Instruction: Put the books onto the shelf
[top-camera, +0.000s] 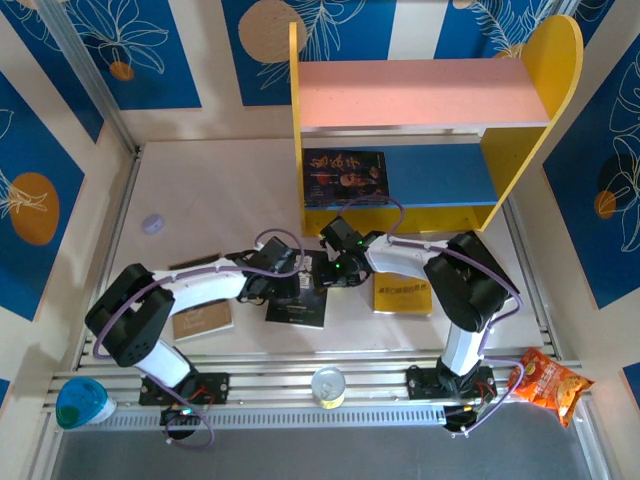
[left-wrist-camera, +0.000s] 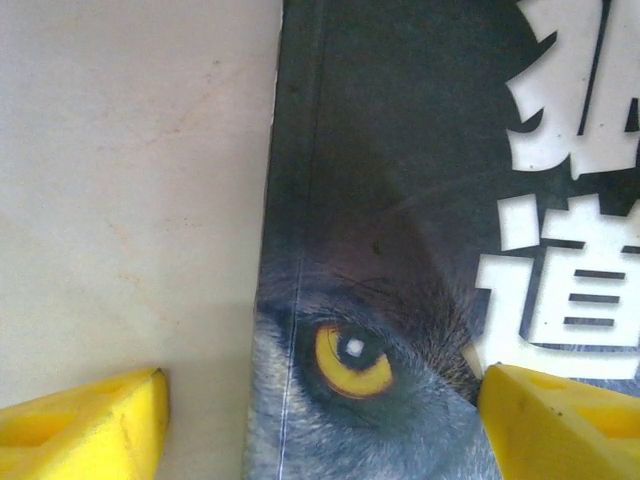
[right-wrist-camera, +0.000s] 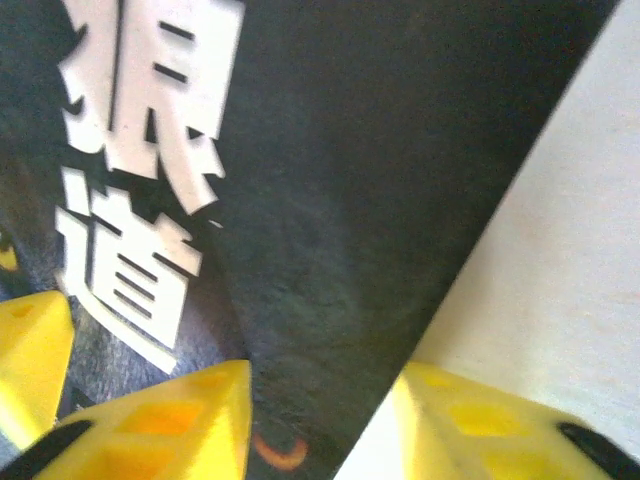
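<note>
Tan book (top-camera: 202, 320) lies flat on the worktop (top-camera: 200, 200) at far left, nothing touching it. Your left arm (top-camera: 200, 285) reaches in to the wolf book (top-camera: 297, 312) at centre. Left jaws are wide open and hold nothing. They straddle the book's left edge, one finger (left-wrist-camera: 85, 425) over bare worktop, the other over the cover near the eye.

Right arm (top-camera: 410, 258) comes at the same book from the other side. Right jaws are part open, narrower than the left, with one finger (right-wrist-camera: 160, 420) over the black cover, the other over worktop, and the edge running between. Nothing is clamped; can't tell if a finger touches.

Yellow book (top-camera: 403, 295) lies flat under the right arm. Shelf (top-camera: 420, 95) stands at the back, right of centre, with one dark book (top-camera: 345, 178) on its blue lower board. Snack bag (top-camera: 545, 385) sits far right; leave it.

Step in hand, I judge: two-arm pickup of the wolf book. Next you need an edge raised off the worktop so a finger gets under, then a firm pinch, then a carry back to the shelf. The book is thin and flat, so it's likely to slide rather than lift.
</note>
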